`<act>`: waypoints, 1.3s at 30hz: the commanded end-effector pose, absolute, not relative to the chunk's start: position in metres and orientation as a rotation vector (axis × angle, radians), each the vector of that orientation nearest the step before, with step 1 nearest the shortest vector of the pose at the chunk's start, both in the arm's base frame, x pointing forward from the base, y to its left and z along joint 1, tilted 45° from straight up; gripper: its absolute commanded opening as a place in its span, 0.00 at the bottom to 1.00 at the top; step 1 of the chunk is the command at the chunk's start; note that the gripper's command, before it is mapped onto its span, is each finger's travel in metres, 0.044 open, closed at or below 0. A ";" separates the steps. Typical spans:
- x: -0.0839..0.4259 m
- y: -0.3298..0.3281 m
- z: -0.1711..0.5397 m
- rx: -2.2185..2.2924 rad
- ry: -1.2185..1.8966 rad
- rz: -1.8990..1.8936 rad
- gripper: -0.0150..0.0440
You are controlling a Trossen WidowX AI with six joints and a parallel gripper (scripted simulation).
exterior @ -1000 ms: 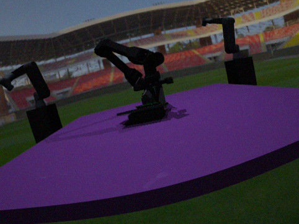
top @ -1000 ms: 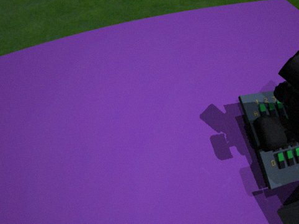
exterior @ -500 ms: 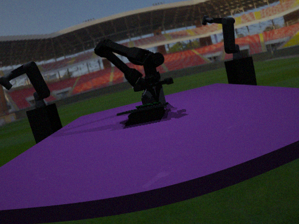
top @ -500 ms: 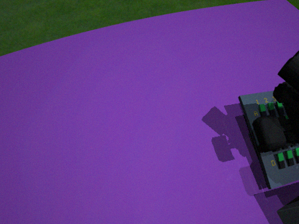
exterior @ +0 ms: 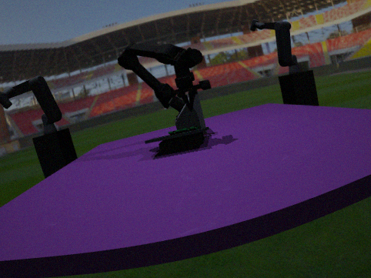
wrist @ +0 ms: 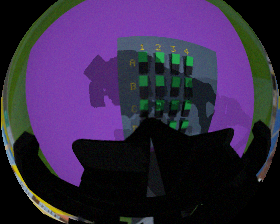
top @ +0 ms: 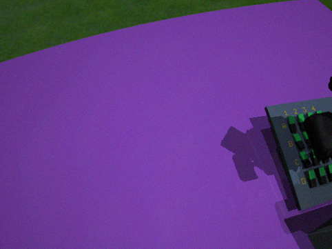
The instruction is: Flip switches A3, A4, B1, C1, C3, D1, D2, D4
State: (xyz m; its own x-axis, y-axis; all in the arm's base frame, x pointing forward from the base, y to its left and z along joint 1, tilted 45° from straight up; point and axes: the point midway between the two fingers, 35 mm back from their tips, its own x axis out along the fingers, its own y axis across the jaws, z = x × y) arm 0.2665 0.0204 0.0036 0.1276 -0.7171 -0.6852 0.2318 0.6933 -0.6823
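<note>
On the purple table [top: 148, 127] [exterior: 215, 189] [wrist: 60, 95], at the foot of the arm [exterior: 148, 75], sits the panel [top: 287, 162] [exterior: 154, 140] [wrist: 202, 60]. It is a slate-grey slab, flat-faced and straight-edged, with dark sides. In the top view it lies at the right edge, turned askew, its left side slanting down and to the right. Row A is at the far end and D nearest the arm; the columns run 1 to 4 from the arm's left. Which axis is longer I cannot tell, as part of the panel is hidden.

The yellow print gives four numbers and four letters, for sixteen places. The switches [wrist: 159, 62] are small blocks, part green, part black, each longer along its column than across. In the wrist view, rows A, B and C show four each; row D is partly covered.

The gripper [top: 320, 136] [wrist: 151, 131] is black and clenched, with nothing in its grasp, and it hides part of the panel from above.

Two other arms [exterior: 48, 100] [exterior: 284, 44], dark and smooth, stand on two black boxy pedestals [exterior: 55, 152] [exterior: 299, 88] on the grass [top: 69, 14] [exterior: 308, 246].
</note>
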 end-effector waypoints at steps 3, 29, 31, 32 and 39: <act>0.255 -0.009 0.034 -0.468 1.271 -0.735 0.25; 0.261 -0.054 0.002 -0.462 1.294 -0.746 0.25; 0.261 -0.056 0.000 -0.462 1.293 -0.746 0.25; 0.261 -0.057 -0.001 -0.462 1.293 -0.746 0.25; 0.261 -0.057 -0.001 -0.462 1.293 -0.746 0.25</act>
